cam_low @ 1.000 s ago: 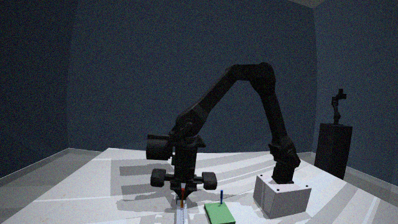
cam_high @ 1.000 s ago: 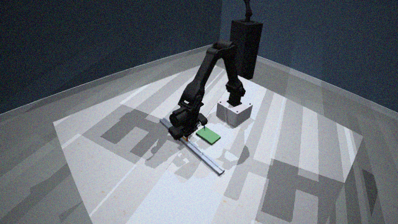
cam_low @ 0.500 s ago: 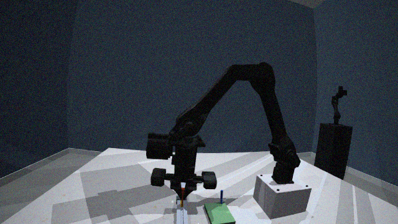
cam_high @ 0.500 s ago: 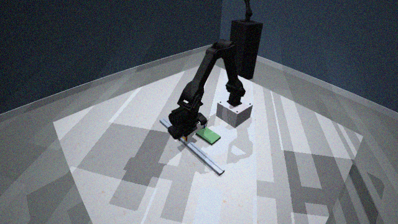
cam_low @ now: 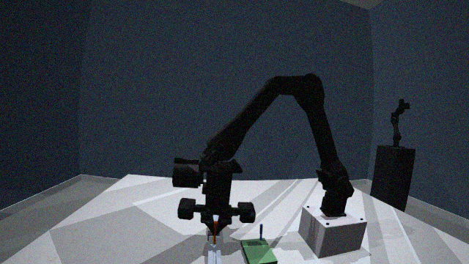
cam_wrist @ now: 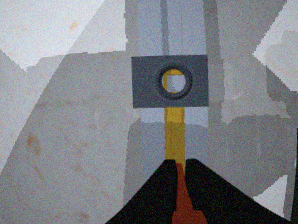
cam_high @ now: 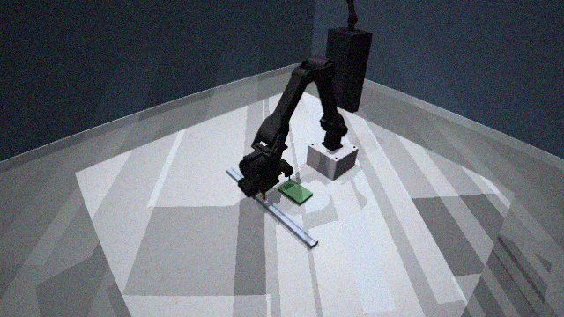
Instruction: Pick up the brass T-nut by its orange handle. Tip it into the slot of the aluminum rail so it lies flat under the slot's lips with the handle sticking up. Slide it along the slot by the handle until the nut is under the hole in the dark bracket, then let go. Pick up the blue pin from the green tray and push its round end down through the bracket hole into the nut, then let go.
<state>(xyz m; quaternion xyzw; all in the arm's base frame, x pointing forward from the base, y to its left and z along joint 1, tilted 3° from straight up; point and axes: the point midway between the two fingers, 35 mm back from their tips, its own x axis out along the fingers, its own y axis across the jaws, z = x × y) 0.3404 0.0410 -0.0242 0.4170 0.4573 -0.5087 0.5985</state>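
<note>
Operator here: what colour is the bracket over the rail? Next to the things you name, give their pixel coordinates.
The bracket [cam_wrist: 145,82] is dark blue-grey, seen best in the wrist view.

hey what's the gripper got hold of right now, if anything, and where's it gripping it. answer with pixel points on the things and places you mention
The gripper [cam_high: 261,194] [cam_low: 215,232] [cam_wrist: 180,169] is holding the brass T-nut [cam_wrist: 175,135] by its orange handle [cam_high: 263,195] [cam_low: 215,227] [cam_wrist: 186,200].

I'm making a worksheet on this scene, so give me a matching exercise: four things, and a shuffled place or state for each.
1. orange handle
2. blue pin
3. dark bracket
4. brass T-nut

A. upright at the green tray
B. partly under the bracket
C. between the end effector's fingers
D. across the rail

1-C, 2-A, 3-D, 4-B
</note>
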